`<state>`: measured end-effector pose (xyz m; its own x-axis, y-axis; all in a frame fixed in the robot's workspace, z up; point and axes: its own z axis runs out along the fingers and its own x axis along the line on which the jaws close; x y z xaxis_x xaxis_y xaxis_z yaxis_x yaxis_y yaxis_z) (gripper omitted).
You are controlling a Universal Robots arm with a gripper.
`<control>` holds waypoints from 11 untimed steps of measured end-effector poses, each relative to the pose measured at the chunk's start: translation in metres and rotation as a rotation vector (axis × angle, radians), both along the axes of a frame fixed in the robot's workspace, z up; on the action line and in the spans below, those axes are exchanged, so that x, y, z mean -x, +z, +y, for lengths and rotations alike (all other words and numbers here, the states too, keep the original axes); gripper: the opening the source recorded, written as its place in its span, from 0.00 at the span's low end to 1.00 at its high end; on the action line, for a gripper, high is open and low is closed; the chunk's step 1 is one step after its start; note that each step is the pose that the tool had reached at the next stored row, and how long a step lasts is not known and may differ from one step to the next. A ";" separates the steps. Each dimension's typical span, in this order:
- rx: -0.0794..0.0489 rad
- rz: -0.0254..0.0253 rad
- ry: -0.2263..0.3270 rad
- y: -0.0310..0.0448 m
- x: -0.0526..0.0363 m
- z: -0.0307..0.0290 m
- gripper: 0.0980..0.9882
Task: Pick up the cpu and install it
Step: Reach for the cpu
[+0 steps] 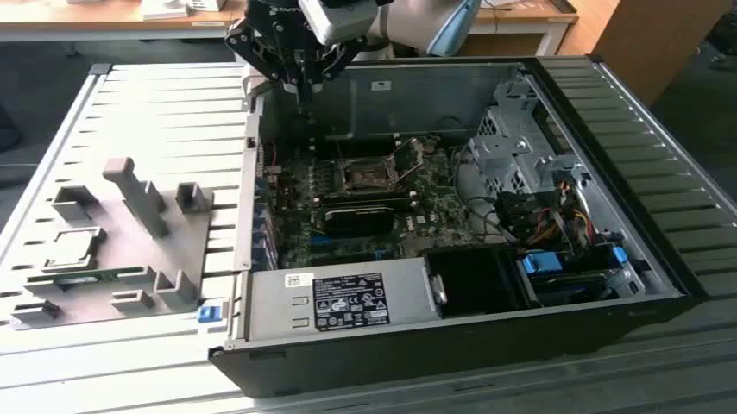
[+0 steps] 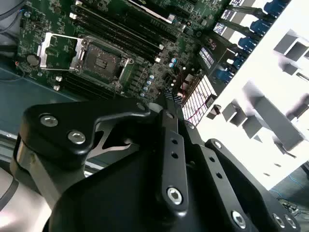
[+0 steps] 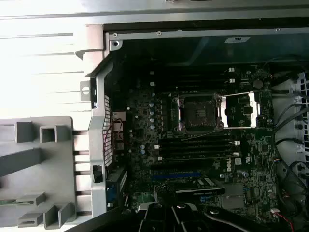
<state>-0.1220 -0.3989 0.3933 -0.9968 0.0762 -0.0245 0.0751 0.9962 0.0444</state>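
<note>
The cpu (image 1: 72,248) is a small silvery square lying flat in the grey fixture (image 1: 127,250) on the exterior view's left, outside the case. My gripper (image 1: 305,97) hangs high over the back left corner of the open computer case (image 1: 461,345), far from the cpu. Its fingers look shut with nothing between them. The motherboard's socket (image 1: 368,177) lies bare with its metal load plate (image 1: 415,151) flipped open. Both wrist views look down on that socket (image 3: 198,112) (image 2: 104,60) and its plate (image 3: 240,110) (image 2: 58,50), with the gripper (image 2: 166,100) in the foreground.
A green memory stick (image 1: 69,278) lies in the fixture just in front of the cpu. Upright grey blocks (image 1: 136,197) rise from the fixture. Inside the case are a power supply (image 1: 340,302), a drive cage (image 1: 519,147) and loose cables (image 1: 541,216).
</note>
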 end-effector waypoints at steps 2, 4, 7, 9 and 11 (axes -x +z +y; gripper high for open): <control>0.000 0.0000 0.000 0.0000 0.0000 0.0000 0.01; 0.000 0.0000 0.000 0.0000 0.0000 0.0000 0.01; 0.000 0.0001 0.000 0.0001 0.0006 0.0000 0.01; 0.000 0.0001 0.000 0.0000 0.0012 0.0000 0.01; 0.000 0.0000 0.000 0.0000 0.0022 0.0000 0.01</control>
